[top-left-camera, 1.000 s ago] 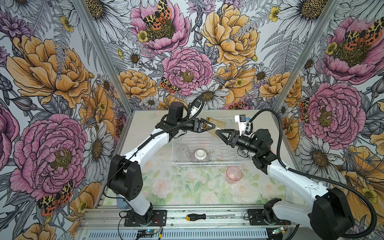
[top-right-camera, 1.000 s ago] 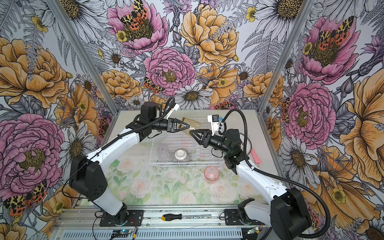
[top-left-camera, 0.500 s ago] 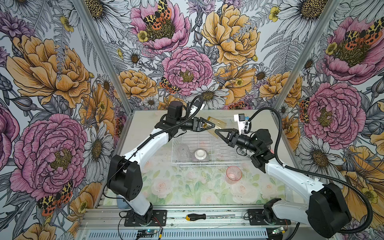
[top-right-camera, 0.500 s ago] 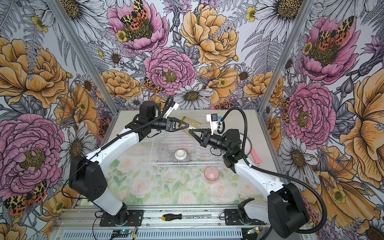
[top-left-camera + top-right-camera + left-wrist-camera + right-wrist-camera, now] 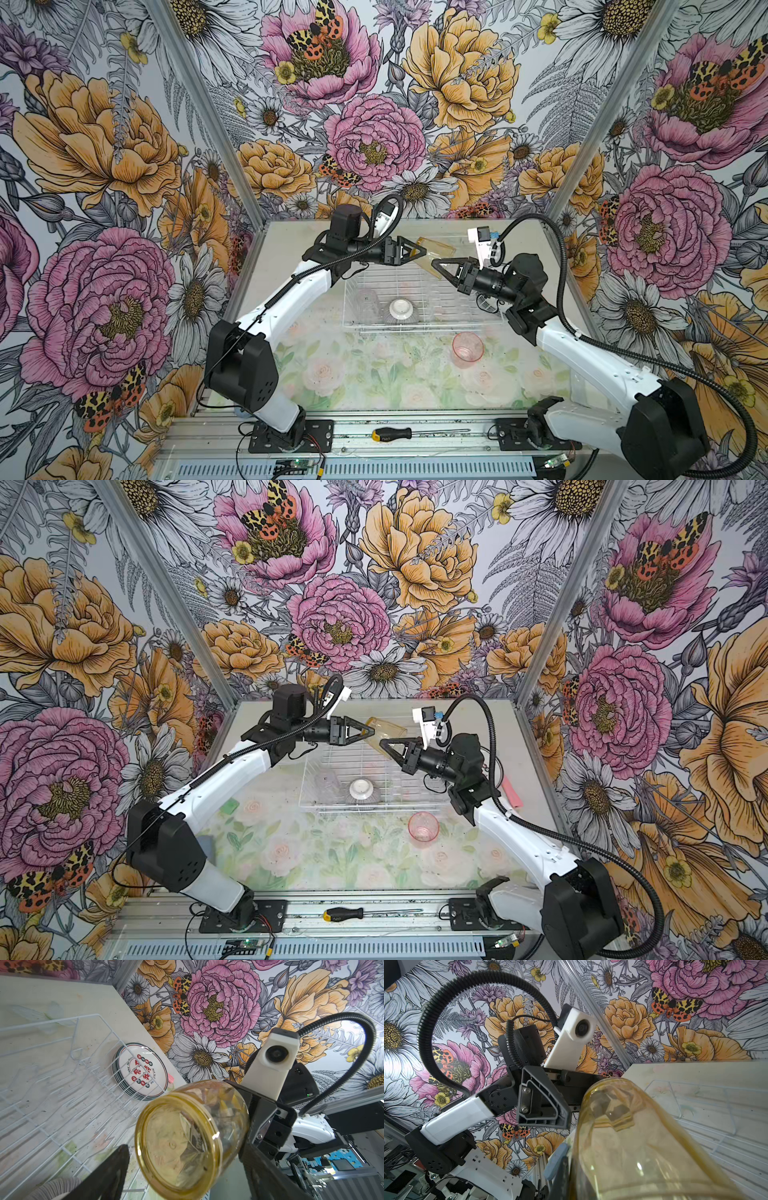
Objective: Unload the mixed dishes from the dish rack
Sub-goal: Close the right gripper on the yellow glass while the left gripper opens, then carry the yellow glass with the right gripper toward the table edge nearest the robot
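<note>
An amber tumbler [image 5: 437, 250] [image 5: 387, 730] hangs tilted in the air over the far side of the white wire dish rack [image 5: 424, 328] [image 5: 353, 807], between both grippers. My right gripper [image 5: 434, 262] [image 5: 382, 742] is shut on its wall at the rim [image 5: 643, 1147]. My left gripper [image 5: 423, 251] [image 5: 184, 1148] stands open around its base, and one finger [image 5: 112, 1167] is clearly apart from the glass. An upturned ribbed bowl [image 5: 401, 309] and a clear tumbler [image 5: 366, 301] sit in the rack. A pink tumbler [image 5: 468, 348] stands on the table in front.
A stack of printed plates [image 5: 141, 1072] lies on the table just outside the rack's end, near the side wall. A screwdriver [image 5: 390, 434] lies on the front rail. A pink strip [image 5: 511, 793] and a green piece [image 5: 229, 806] lie on the table.
My right gripper has closed on the amber tumbler's rim. My left gripper's jaws have spread wider around the base. The tumbler has stayed nearly in place.
</note>
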